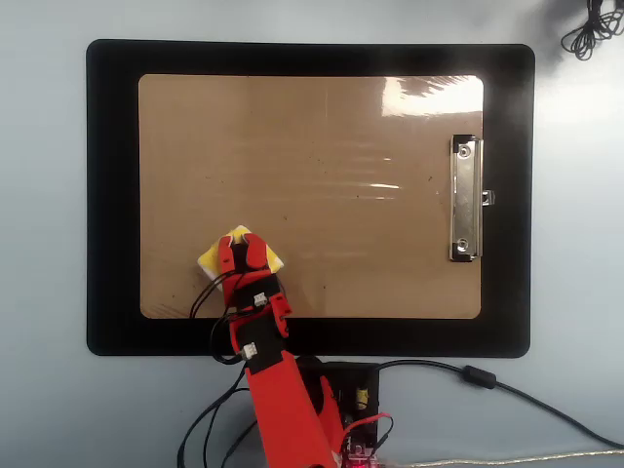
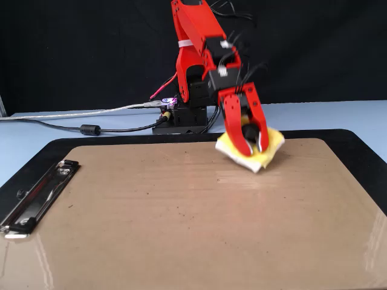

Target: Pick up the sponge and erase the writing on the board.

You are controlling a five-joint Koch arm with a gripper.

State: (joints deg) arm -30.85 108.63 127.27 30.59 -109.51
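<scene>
No legible text, label, brand, number or sign appears in either view. The board (image 1: 322, 146) under my arm carries no readable writing; only scattered dark specks mark its brown surface. Its metal clip (image 1: 466, 198), at the right in the overhead view, bears no readable marking.

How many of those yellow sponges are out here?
1. The sponge lies on the brown board, near its lower left corner in the overhead view, clamped in the red gripper. None other shows.
</scene>
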